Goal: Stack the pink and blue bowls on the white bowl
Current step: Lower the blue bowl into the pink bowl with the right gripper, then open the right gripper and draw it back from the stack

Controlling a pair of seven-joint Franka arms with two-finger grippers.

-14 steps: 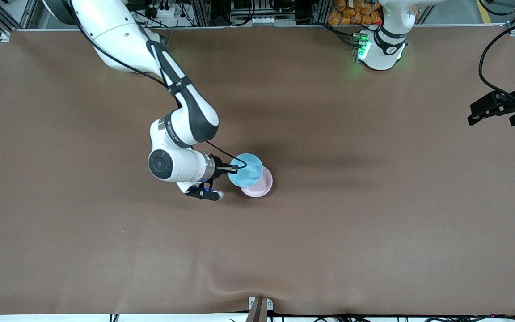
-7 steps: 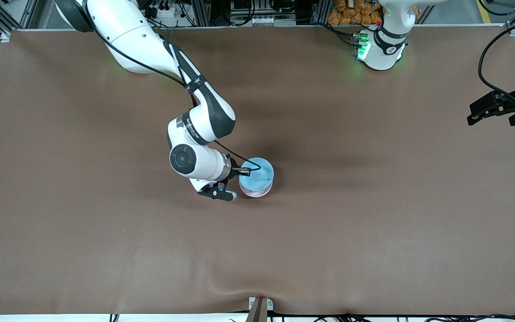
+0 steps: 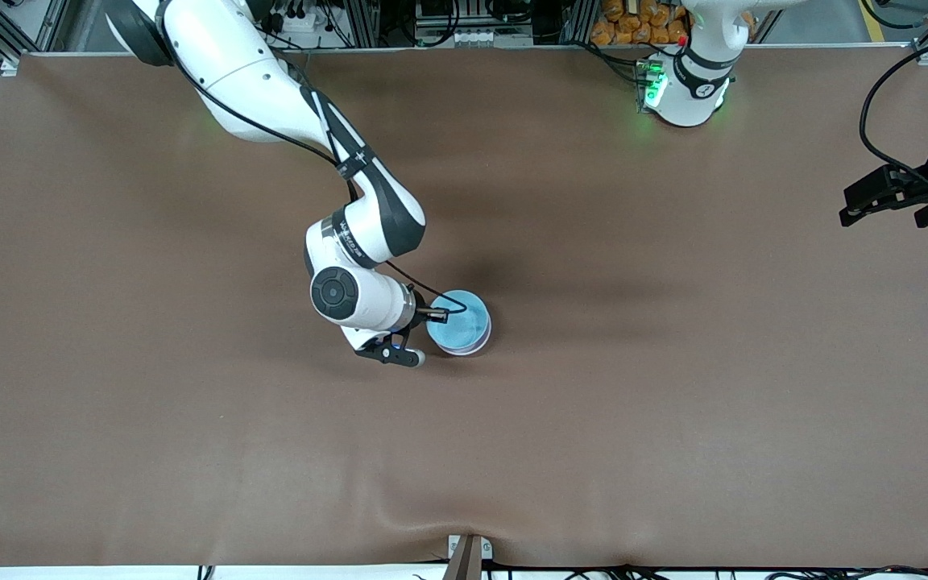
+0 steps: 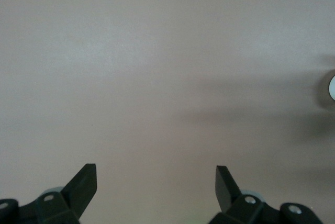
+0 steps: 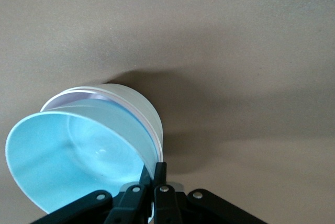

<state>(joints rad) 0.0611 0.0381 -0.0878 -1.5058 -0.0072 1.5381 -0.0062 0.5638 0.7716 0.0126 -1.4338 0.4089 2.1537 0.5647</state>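
Note:
My right gripper (image 3: 441, 310) is shut on the rim of the light blue bowl (image 3: 457, 321). The blue bowl sits tilted in the pale pink bowl (image 3: 478, 346) near the table's middle. Only a thin pink edge shows under it. In the right wrist view the gripper (image 5: 157, 169) pinches the blue bowl's (image 5: 68, 150) rim. The pale outer bowl wall (image 5: 138, 110) stands under it. I cannot tell the white bowl apart from the pink one there. My left gripper (image 3: 887, 201) is open and empty, waiting over the left arm's end of the table (image 4: 156, 179).
The brown table cloth (image 3: 673, 403) is bare around the stack. A small metal bracket (image 3: 468, 552) sits at the table's edge nearest the front camera. A pale round edge (image 4: 332, 88) shows at the border of the left wrist view.
My right gripper carried the blue bowl toward the left arm's end, over the pink bowl, and lowered it in. The pink bowl is now almost covered. The left arm has not moved.

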